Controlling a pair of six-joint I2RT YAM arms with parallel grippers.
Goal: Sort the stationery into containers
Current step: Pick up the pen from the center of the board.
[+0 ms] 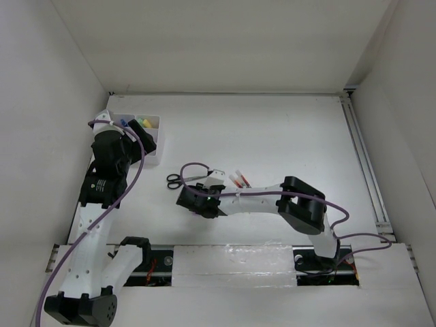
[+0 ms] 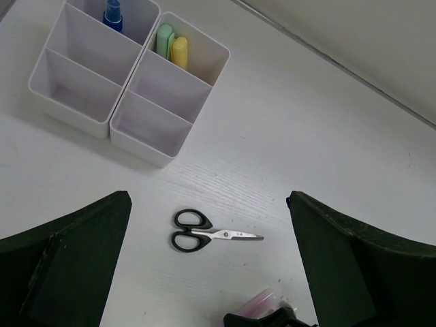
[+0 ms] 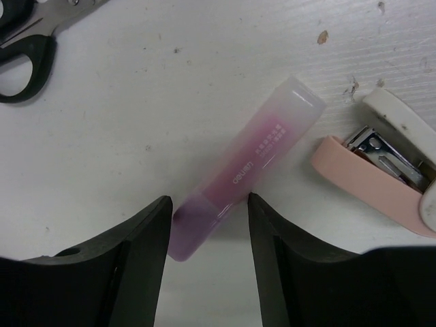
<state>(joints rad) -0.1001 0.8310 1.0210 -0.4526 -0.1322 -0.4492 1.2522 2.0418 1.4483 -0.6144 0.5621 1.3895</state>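
Top external view: the white organizer box [image 1: 151, 158] stands at the far left corner of the worktop, and the left gripper [image 1: 144, 135] hangs above it. How far that gripper is open cannot be told from here. One pair of black-handled scissors [image 1: 182, 180] lies left of centre, toward the near edge, with what appear to be two red pens [image 1: 238, 179] just to its right. The right gripper [image 1: 197, 203] sits low on the near side of them. Left wrist view: the left gripper [image 2: 208, 204] is spread wide and holds nothing. The organizer counts six compartments. One blue-capped bottle [image 2: 113, 13] stands in a far compartment, and one green highlighter [image 2: 164, 39] and one yellow highlighter [image 2: 180, 52] stand together in the neighbouring one. Right wrist view: the right gripper [image 3: 209, 201] is partly parted. Its fingers [image 3: 146, 259] straddle one end of a single pink highlighter [image 3: 238, 170] lying flat on the worktop, with no clamping evident. One small pink stapler [image 3: 381, 180] lies just beside the highlighter, not touching it. Assessment: the highlighter is judged light, rigid and smooth-cased, so it is liable to slip or swivel if pinched at its end. A hold across the barrel, nearer mid-length, is advised.
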